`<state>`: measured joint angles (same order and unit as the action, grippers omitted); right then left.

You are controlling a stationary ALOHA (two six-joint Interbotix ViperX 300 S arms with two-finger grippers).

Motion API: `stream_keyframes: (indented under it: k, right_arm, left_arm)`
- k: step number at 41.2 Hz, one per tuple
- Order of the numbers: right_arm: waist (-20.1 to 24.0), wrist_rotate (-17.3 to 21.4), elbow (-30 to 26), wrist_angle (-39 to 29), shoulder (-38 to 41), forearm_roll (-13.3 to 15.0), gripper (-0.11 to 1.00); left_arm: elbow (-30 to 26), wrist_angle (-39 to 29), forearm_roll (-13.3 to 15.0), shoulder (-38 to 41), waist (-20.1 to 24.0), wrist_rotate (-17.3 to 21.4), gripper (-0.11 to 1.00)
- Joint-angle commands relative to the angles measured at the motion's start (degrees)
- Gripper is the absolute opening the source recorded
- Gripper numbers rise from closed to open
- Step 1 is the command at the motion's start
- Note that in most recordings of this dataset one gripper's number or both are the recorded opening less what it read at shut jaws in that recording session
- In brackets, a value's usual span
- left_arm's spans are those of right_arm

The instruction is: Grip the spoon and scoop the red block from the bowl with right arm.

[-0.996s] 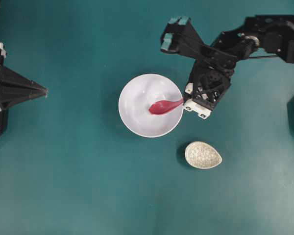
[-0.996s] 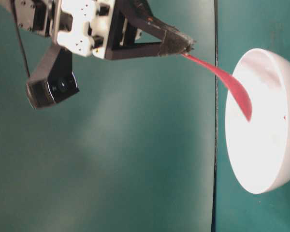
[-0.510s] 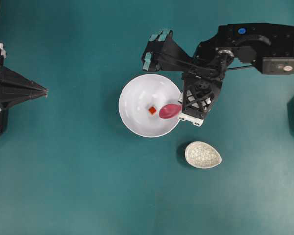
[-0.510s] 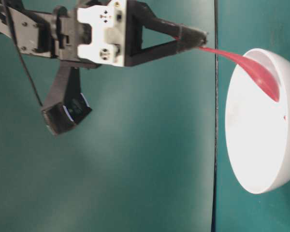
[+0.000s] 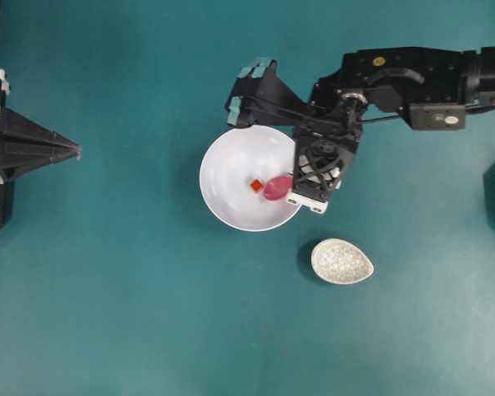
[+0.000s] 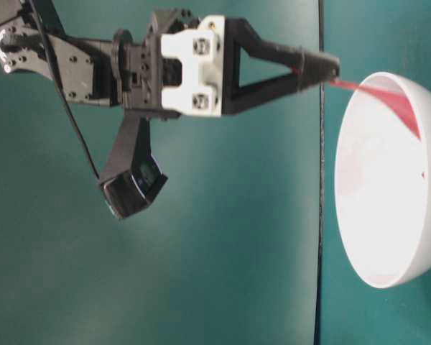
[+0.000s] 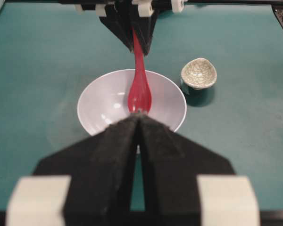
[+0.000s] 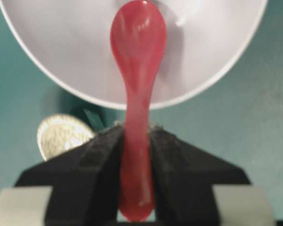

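Spoon (image 5: 277, 187), clamped by its handle in the right claw (image 8: 134, 136), dips into the bowl (image 5: 223, 169); the red block (image 5: 256, 186) sits just beyond its scoop's tip, along the spoon's axis.

Plain white bowl (image 5: 231, 177), glossy pink spoon (image 5: 277, 187), red-orange block (image 5: 256, 186), speckled off-white dish (image 5: 341, 261) — teal desk (image 5: 132, 313), black arm (image 5: 412, 70) — white fittings
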<state>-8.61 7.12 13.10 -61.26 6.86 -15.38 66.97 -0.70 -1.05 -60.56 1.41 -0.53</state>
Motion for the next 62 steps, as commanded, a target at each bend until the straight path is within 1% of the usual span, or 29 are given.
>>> stream_keyframes:
  k: [1, 13, 34, 39, 44, 54, 62]
  right_arm:
    - [0.0, -0.09, -2.55, 1.41, 0.09, 0.35, 0.22]
    - [0.0, 0.0, -5.27, 4.13, 2.37, 1.23, 0.22]
    - [0.18, 0.7, -5.1, 9.84, 2.55, 1.67, 0.22]
    - [0.53, 0.7, -4.83, 10.99, 2.46, 2.37, 0.22]
    - [0.79, 0.79, -4.04, 12.48, 1.93, 3.08, 0.22]
    - [1.76, 0.97, -0.53, 16.44, 0.09, 3.16, 0.22]
    - [3.16, 1.05, 4.22, 23.2, -2.37, 3.16, 0.22]
  left_arm:
    - [-1.58, 0.18, -0.26, 0.18, 0.7, 0.09, 0.0]
    - [-1.67, 0.18, -0.26, 0.18, 0.97, 0.09, 0.0]
    - [-1.67, 0.18, -0.26, 0.18, 0.97, 0.09, 0.0]
    - [-1.76, 0.18, -0.26, 0.18, 0.88, 0.09, 0.0]
    - [-1.76, 0.18, -0.26, 0.18, 0.97, 0.09, 0.0]
    - [-1.67, 0.18, -0.18, 0.18, 0.97, 0.0, 0.0]
    - [-1.67, 0.18, -0.26, 0.09, 0.97, 0.09, 0.0]
